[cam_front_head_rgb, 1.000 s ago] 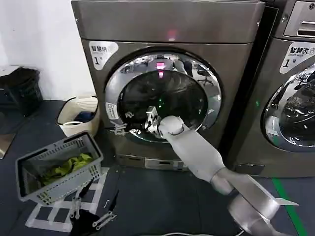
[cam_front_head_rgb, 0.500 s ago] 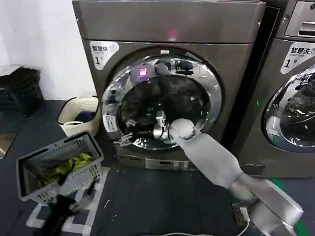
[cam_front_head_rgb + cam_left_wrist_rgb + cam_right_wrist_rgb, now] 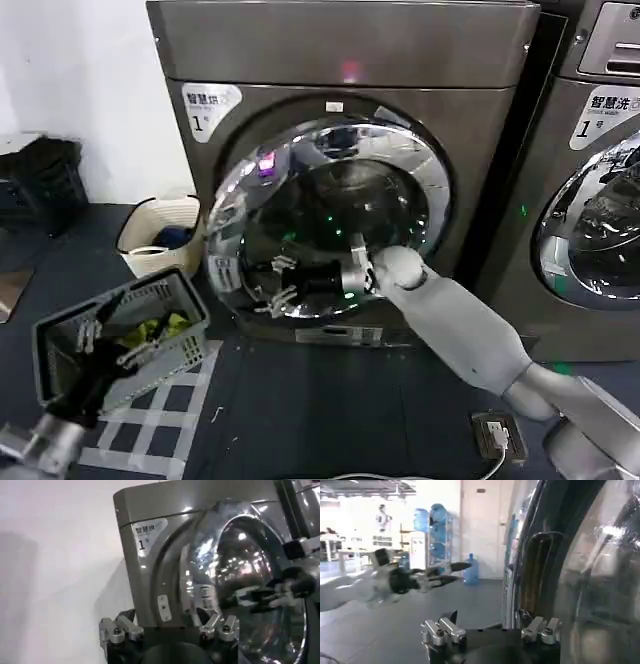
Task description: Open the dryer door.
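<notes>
Swinging outward since a second ago, the dryer door (image 3: 300, 215) follows the right gripper (image 3: 275, 285), whose spread fingers, gripping nothing, hook its rim just ahead; the left gripper (image 3: 110, 340), fingers apart, waits low.

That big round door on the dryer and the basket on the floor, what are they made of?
The dryer door looks like a polished chrome-finished ring, mirror-bright with reflections, around dark tinted glass, judging by the lights glinting in it; metal or plated plastic, I cannot tell. The basket looks like matte grey plastic, moulded in an open lattice.
</notes>
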Tool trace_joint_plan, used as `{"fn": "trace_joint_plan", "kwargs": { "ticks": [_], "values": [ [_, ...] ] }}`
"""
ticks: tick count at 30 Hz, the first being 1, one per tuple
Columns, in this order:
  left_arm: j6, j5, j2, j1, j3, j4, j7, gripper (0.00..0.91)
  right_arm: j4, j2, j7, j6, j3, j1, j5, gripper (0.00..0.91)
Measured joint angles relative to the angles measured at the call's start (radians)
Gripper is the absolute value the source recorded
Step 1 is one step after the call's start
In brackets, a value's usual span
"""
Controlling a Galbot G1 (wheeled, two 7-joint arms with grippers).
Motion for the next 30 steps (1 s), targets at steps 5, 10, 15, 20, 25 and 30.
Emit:
{"fn": "trace_joint_plan", "kwargs": {
  "ticks": [5, 10, 15, 20, 25, 30],
  "values": [
    [0.01, -0.019, 0.056, -0.057, 0.002, 0.049, -0.002, 0.907, 0.048, -0.037, -0.057, -0.009, -0.015, 0.002, 0.032, 0.907],
    [0.011, -0.02, 0.1, -0.104, 0.031, 0.088, 0.005, 0.907, 0.099, -0.082, -0.132, -0.007, -0.016, -0.005, 0.058, 0.907],
    [0.009, -0.016, 0.145, -0.153, 0.08, 0.117, 0.017, 0.907, 0.123, -0.121, -0.223, -0.002, -0.012, -0.007, 0.088, 0.907],
    [0.007, -0.008, 0.185, -0.215, 0.16, 0.144, 0.032, 0.907, 0.144, -0.146, -0.295, 0.002, 0.0, -0.021, 0.101, 0.907],
    [0.007, -0.009, 0.22, -0.283, 0.237, 0.17, 0.044, 0.907, 0.151, -0.171, -0.363, 0.025, 0.022, -0.046, 0.097, 0.907],
    [0.028, -0.055, 0.259, -0.337, 0.299, 0.175, 0.059, 0.907, 0.17, -0.195, -0.367, 0.009, 0.066, -0.08, 0.096, 0.907]
  ]
}}
